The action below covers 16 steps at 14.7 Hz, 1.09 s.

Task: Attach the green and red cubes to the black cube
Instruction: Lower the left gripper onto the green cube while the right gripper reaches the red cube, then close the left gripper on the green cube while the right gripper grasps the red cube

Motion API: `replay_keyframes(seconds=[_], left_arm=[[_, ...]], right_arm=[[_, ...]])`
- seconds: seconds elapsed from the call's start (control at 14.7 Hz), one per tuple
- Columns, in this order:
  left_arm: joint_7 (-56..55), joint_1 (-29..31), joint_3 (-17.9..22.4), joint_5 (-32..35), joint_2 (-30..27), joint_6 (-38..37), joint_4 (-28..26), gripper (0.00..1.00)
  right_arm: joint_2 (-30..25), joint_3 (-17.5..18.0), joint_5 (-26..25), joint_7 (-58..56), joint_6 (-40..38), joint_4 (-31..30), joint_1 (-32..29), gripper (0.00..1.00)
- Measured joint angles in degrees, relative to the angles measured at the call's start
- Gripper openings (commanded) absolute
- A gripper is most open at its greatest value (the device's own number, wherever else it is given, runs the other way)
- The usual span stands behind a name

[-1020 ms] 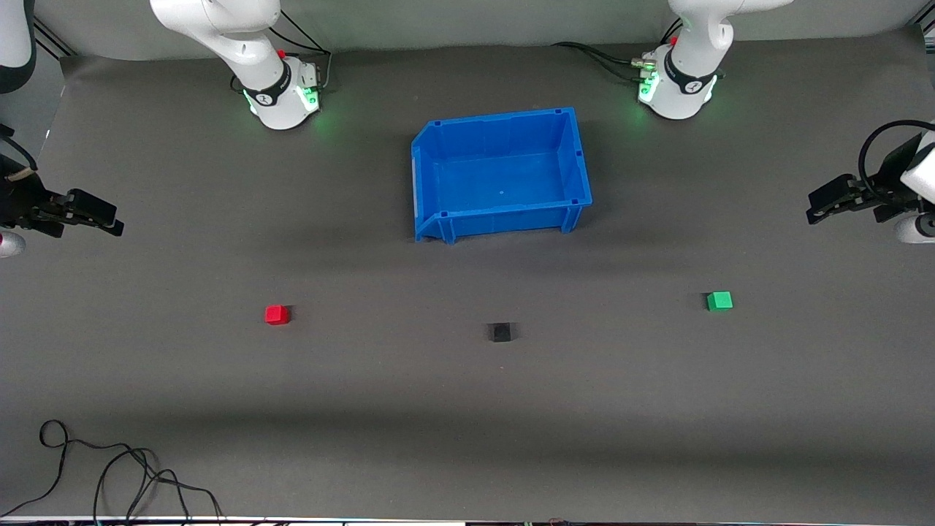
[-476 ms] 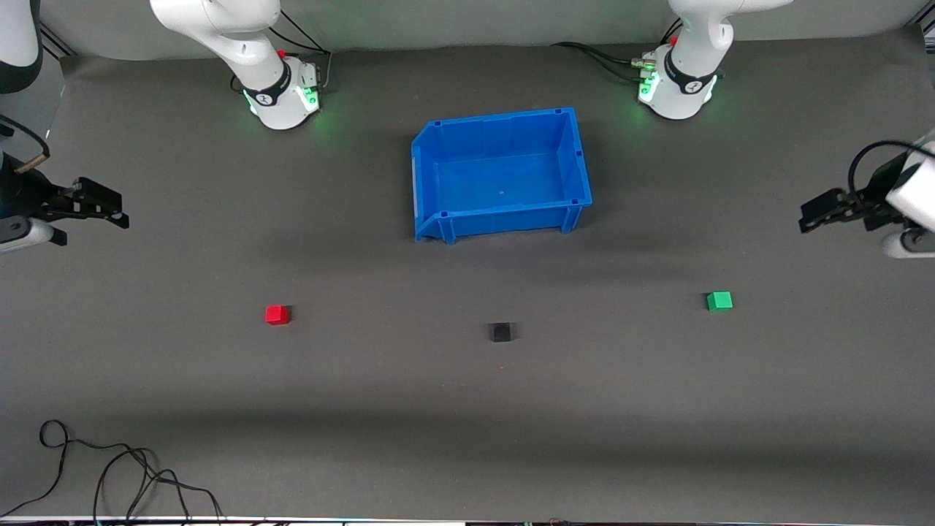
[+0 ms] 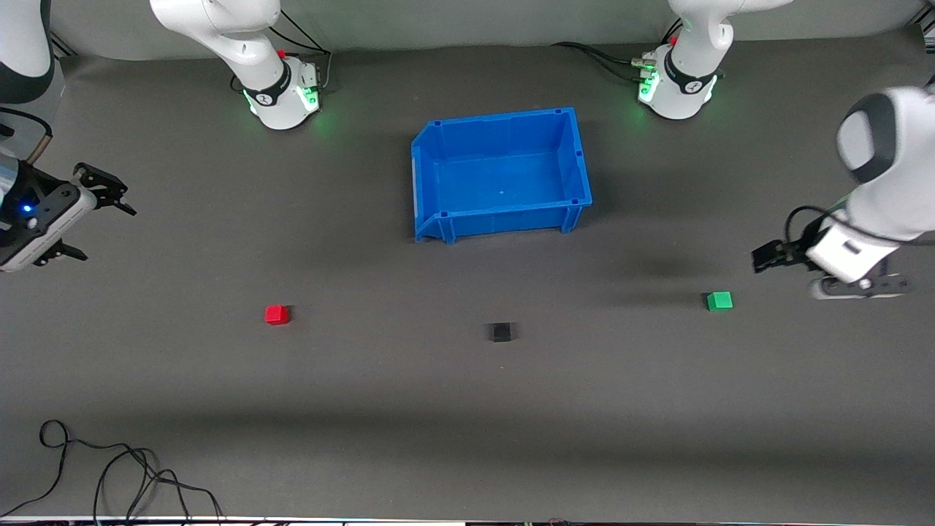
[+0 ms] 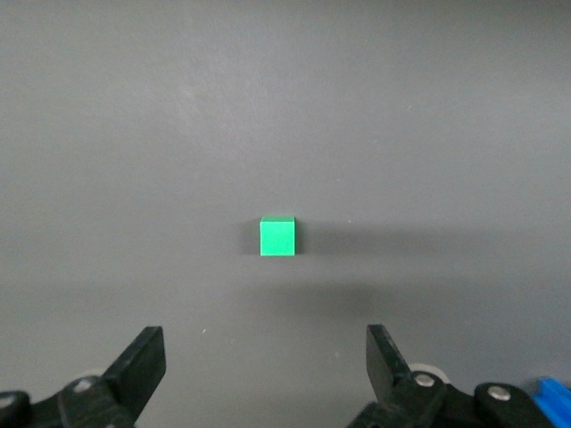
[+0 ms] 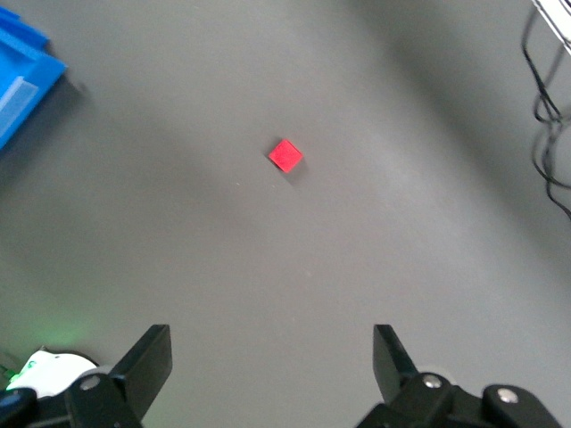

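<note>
**Both claws spread, nothing held**

I log the left gripper (image 4: pixel 263 374) with fingers wide apart, empty, up over bare mat at the left arm's end of the table, the green cube (image 3: pixel 719 300) in its wrist view. The right gripper (image 5: pixel 272 370) is likewise spread and empty, over the right arm's end.

- Red cube (image 3: pixel 277 314): alone on the mat toward the right arm's end.
- Black cube (image 3: pixel 500 332): between the coloured two, well apart from each, slightly nearer the front camera.
- Blue bin (image 3: pixel 426 175): farther from the camera than the black cube.
- Cable (image 3: pixel 109 467): at the near edge.
</note>
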Motion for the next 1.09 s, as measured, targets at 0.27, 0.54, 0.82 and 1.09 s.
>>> replay_keyframes(seconds=[0.27,0.54,0.82,1.09], left_arm=[[0.0,0.0,0.0,0.0,8.4,7.4,-1.8,0.98],[0.0,0.0,0.0,0.0,16.1,13.4,-1.8,0.92],[0.0,0.2,0.2,0.0,19.9,15.1,-0.4,0.64],[0.1,0.4,0.2,0.1,21.7,15.7,0.9,0.42]], right_arm=[[0.9,-0.6,2.4,15.5,-0.1,0.0,0.0,1.0],[2.2,-0.6,3.9,43.5,-0.1,0.0,0.0,1.0],[3.4,-0.6,6.7,63.9,0.0,0.4,0.1,1.0],[6.9,-0.7,7.6,79.7,0.7,2.6,0.0,1.0]])
